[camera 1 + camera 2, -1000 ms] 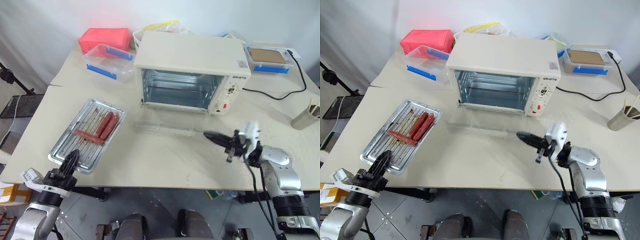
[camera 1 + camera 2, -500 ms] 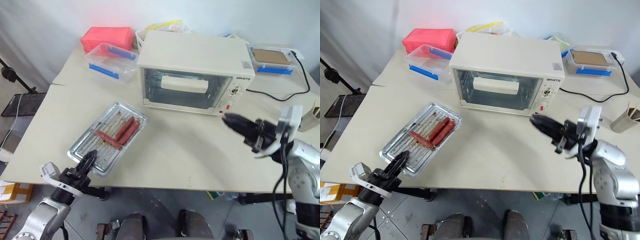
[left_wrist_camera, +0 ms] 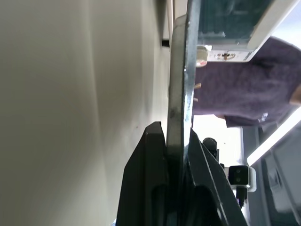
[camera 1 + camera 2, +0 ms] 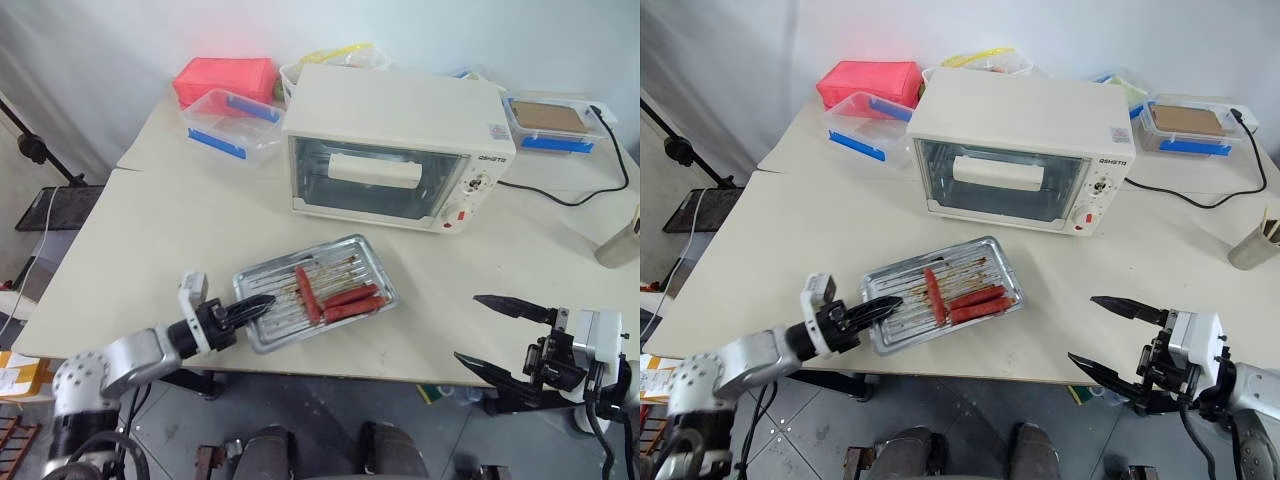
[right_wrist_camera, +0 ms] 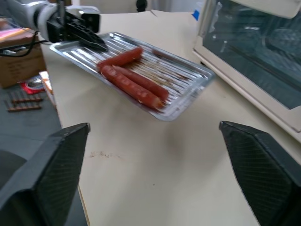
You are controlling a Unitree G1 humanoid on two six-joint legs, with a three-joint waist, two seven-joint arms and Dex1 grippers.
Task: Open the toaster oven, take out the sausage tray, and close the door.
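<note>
I read this as the tail end of the job: the door (image 4: pixel 378 178) of the toaster oven (image 4: pixel 395 140) is up and closed, its white handle showing through the glass, and the sausage tray (image 4: pixel 315 292) is out on the table (image 4: pixel 150 230). From the oven, the tray lies at about 7 o'clock, near the front edge of the table, with three red sausages (image 4: pixel 335 298) on its rack.

My left gripper (image 4: pixel 243 308) is clenched on the tray's rim at the corner nearest my left arm; the wrist camera shows the thin metal edge pinched between the two black fingers (image 3: pixel 146 183). My right gripper (image 4: pixel 1110 338) hangs over the front right part of the table at about 4 o'clock from the tray, its fingers spread wide and holding nothing.

What I judge remains is to let the tray settle flat, release it and draw the left arm clear. The tray sits near the edge, so I would ease off gently rather than drag it.

Against a second ago: then the door lay folded down open, with my right gripper closed at its handle, and the tray sat farther to the left, lengthwise toward the oven. Now the door is shut, the right gripper has pulled back and opened, and the tray has been swung rightward, in front of the oven.
</note>
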